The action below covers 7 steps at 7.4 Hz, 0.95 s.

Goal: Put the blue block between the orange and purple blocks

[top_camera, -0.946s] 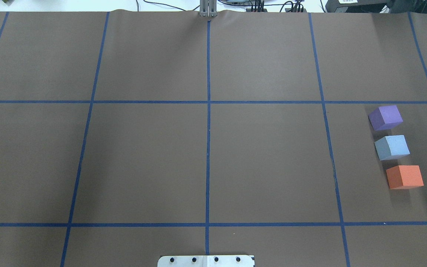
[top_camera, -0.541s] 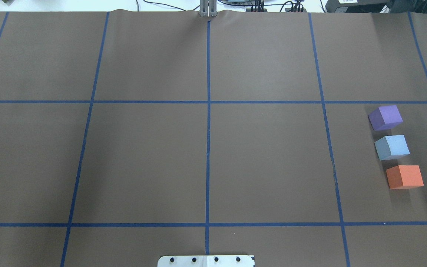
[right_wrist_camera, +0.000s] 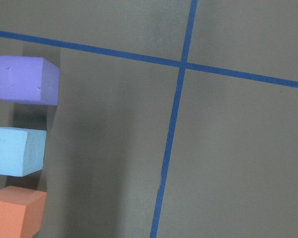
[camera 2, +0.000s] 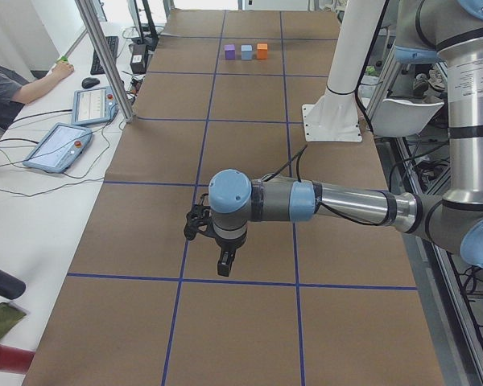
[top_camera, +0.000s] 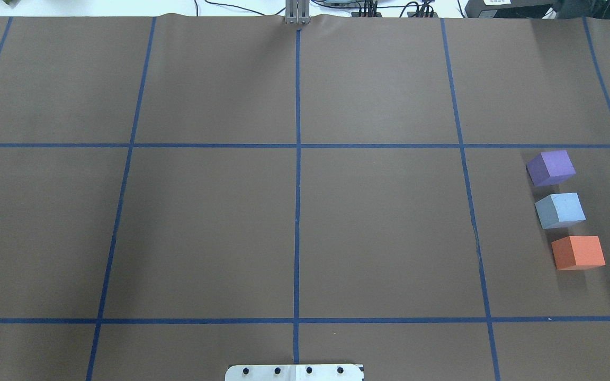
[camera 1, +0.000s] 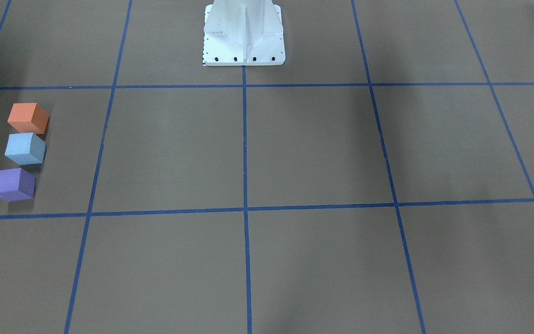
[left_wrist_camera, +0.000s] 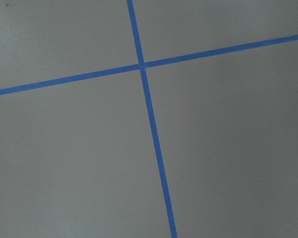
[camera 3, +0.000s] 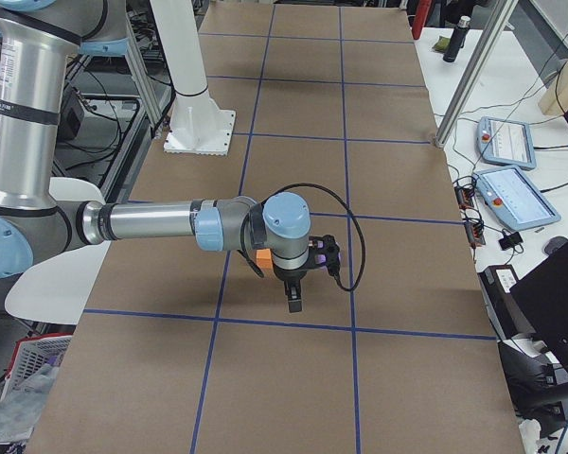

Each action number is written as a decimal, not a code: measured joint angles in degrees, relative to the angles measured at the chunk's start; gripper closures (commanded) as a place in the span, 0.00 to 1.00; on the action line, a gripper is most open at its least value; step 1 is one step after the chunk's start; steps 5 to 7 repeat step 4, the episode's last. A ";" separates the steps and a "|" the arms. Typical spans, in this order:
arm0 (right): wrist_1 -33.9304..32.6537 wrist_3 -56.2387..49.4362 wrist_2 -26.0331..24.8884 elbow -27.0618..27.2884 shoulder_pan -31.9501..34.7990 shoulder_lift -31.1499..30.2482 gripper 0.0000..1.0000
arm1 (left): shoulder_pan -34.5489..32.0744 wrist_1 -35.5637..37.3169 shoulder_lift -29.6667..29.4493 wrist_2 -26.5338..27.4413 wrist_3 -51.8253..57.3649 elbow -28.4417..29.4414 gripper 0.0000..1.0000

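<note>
1. Your blue block (top_camera: 560,210) sits btwn purple block (top_camera: 550,168) and orange block (top_camera: 578,252), seemingly just inboard of right gripper (camera 3: 294,301).
2. Left gripper (camera 2: 224,264): well apart from it.
3. Whether either gripper is wide or narrow, you can't tell.

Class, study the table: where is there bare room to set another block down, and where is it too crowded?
Bare paper fills the middle squares either side of the central tape line, from the base plate outward. Crowded: the square on the robot's right, where purple block, blue block and orange block stand in a row with narrow gaps.
</note>
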 measured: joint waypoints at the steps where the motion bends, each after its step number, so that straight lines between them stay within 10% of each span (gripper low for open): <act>1: 0.00 0.03 0.06 -0.02 -0.01 0.00 0.00 | -0.01 0.00 0.00 0.00 -0.10 -0.07 0.00; 7: 0.02 0.07 0.21 -0.03 -0.12 0.00 0.00 | 0.01 0.07 0.00 0.11 -0.51 -0.17 0.00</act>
